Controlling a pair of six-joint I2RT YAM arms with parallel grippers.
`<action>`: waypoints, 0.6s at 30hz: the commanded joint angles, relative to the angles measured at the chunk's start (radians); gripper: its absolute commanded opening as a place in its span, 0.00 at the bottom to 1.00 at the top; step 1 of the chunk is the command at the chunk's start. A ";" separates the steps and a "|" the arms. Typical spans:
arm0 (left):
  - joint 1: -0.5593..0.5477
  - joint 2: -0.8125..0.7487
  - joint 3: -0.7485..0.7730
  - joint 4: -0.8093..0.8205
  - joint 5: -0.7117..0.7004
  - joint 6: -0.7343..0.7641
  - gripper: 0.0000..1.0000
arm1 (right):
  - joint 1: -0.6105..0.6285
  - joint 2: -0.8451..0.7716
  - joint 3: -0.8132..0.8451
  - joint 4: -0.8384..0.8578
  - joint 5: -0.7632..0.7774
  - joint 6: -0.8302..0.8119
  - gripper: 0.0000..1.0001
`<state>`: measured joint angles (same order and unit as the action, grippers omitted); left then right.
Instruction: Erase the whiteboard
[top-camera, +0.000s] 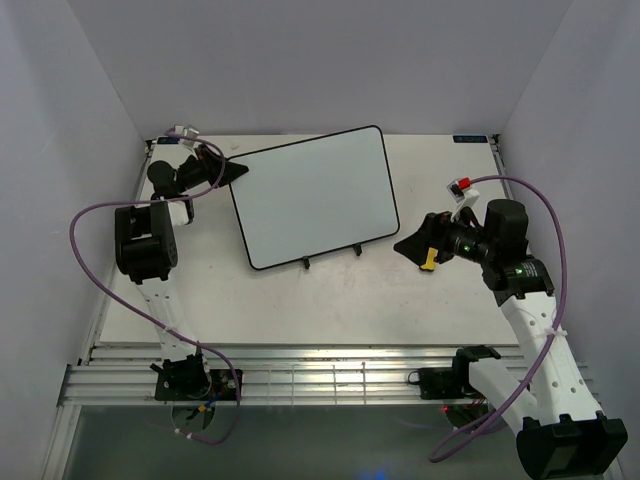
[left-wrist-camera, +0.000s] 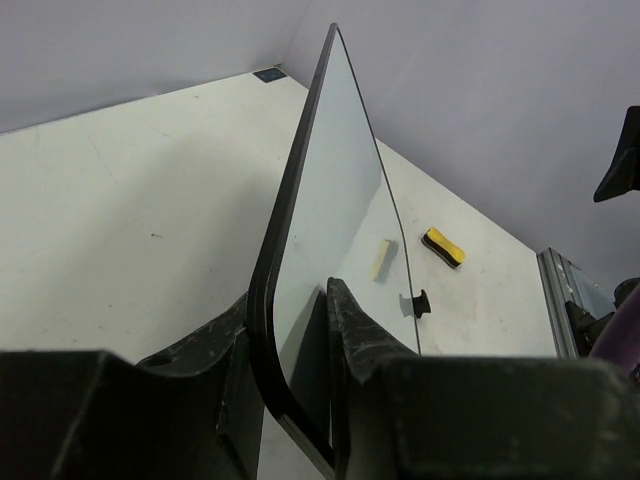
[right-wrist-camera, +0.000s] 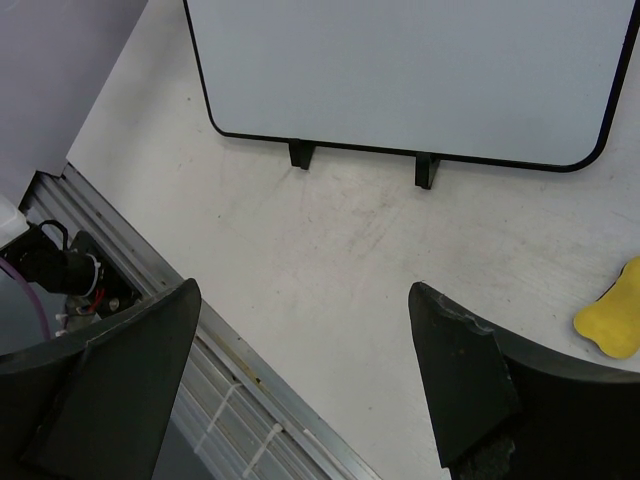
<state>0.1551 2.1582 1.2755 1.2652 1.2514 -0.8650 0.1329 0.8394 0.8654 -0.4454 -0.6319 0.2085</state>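
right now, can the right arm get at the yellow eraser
Probably yes. The yellow eraser lies on the table well below the open right tool, with nothing between them. A small sideways shift and a good move down should do.

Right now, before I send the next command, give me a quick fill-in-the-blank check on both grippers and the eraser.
1. The left gripper is shut on the rim of the ___.
2. The right gripper has its jaws ___ and holds nothing.
3. The eraser lying below it on the table is coloured ___.
Missing words: whiteboard; open; yellow.
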 joint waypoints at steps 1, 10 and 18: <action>-0.002 0.009 0.013 0.332 0.121 0.218 0.34 | -0.001 -0.008 -0.014 0.045 -0.017 0.014 0.90; -0.003 0.014 0.005 0.335 0.140 0.190 0.50 | -0.001 -0.017 -0.012 0.036 -0.011 0.011 0.90; -0.003 0.020 0.022 0.333 0.154 0.152 0.98 | -0.003 -0.022 -0.006 0.030 -0.005 0.008 0.90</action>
<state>0.1547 2.1895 1.2766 1.3159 1.3552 -0.7380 0.1329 0.8364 0.8543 -0.4416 -0.6315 0.2138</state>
